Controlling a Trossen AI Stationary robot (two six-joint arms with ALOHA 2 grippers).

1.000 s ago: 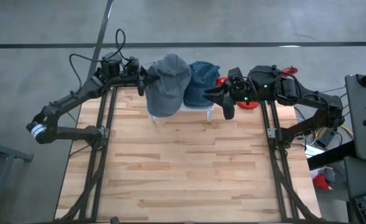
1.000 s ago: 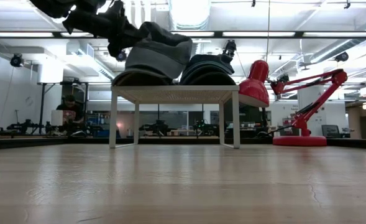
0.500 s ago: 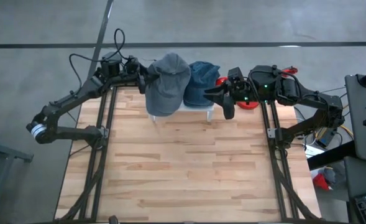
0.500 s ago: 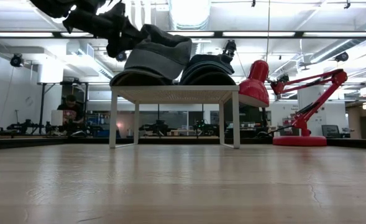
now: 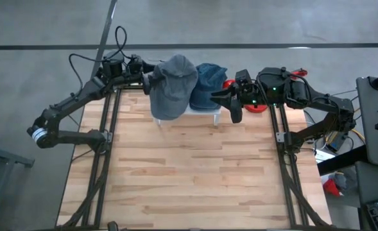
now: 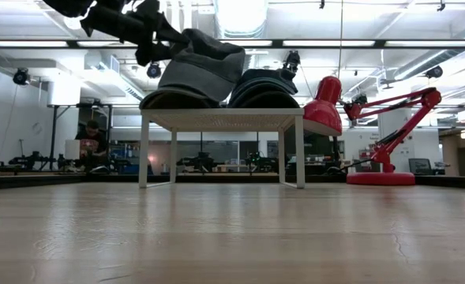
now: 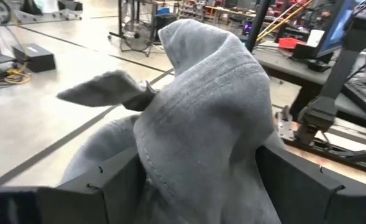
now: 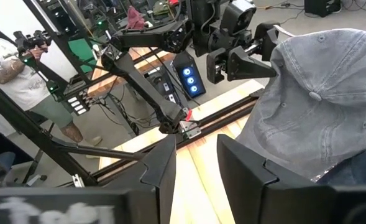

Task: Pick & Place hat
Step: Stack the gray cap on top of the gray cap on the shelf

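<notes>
High view first, from the left: the left gripper (image 5: 147, 78) sits at the back left edge of the grey hat (image 5: 173, 90), its fingers spread wide on either side of the cloth and not pinching it. That fits a release, I judge: the hat lies on the small white stand (image 5: 205, 111) at the far end of the table (image 5: 189, 173), so nothing needs to hold it up. In the low view the grey hat (image 6: 196, 75) leans against the blue hat (image 6: 262, 87) beside it, both on the stand's top, which is likely why it stays tilted without falling. Further right, the right gripper (image 5: 232, 102) waits beside the blue hat, fingers a little apart with nothing between them. A red lamp (image 6: 374, 130) stands beyond.
</notes>
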